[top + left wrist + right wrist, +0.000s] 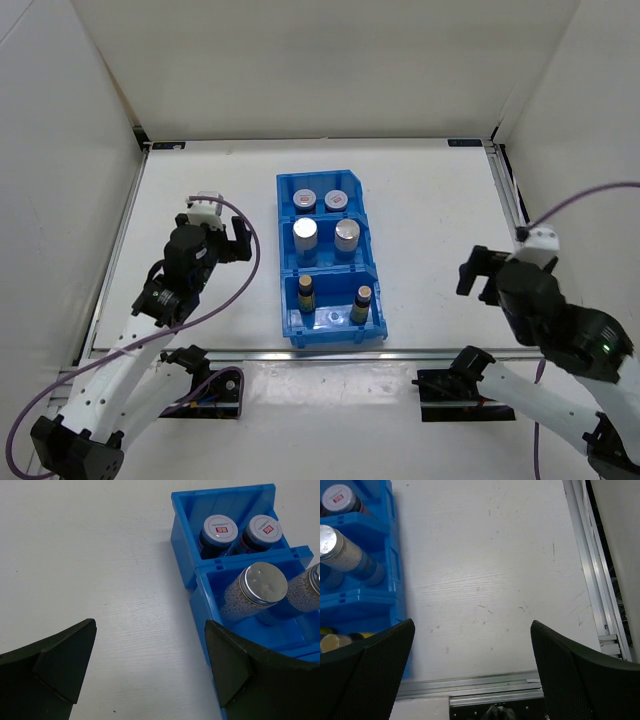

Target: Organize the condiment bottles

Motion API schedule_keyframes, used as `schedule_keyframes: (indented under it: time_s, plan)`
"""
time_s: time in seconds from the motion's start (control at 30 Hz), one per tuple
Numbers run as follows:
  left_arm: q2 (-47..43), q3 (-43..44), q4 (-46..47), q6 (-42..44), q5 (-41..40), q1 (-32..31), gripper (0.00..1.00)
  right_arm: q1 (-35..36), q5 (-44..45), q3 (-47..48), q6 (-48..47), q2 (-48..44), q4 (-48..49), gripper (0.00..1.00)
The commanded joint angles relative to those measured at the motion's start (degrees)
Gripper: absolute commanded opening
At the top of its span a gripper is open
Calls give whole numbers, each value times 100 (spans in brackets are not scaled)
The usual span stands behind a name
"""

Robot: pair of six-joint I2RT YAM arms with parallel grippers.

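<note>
Left wrist: my left claw (150, 640) gapes empty; the jar (262, 582) at two o'clock looks rigid, slick, best gripped below its lid.

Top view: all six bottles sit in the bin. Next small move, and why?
Probably just retract both arms. The blue bin already holds them sorted: two red-labelled jars far, two silver-lidded jars middle, two amber bottles near. The left gripper and right gripper are open and empty, beside the bin.
</note>
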Motion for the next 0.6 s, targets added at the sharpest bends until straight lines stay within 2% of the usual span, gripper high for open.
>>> schedule_keyframes:
  time_s: [0.0,0.13,0.3,0.4,0.5,0.57]
  plan:
    - [-165,168,-39,-59,12,19,100,25,275,262,-207,-722,-253,100]
    - [-34,168,-39,-59,126,19,100,25,-673,-210,-839,-1416,247,100]
    - [20,221,-92,-59,65,19,100,25,-973,-634,-920,-1594,557,100]
    - [-95,168,-92,-59,4,19,100,25,-1044,-521,-1192,-1445,618,100]
    - [-95,168,-92,-59,3,19,100,25,-432,-231,-1386,-1015,496,100]
    - [-95,168,-92,-59,3,19,100,25,410,-46,-791,-637,76,100]
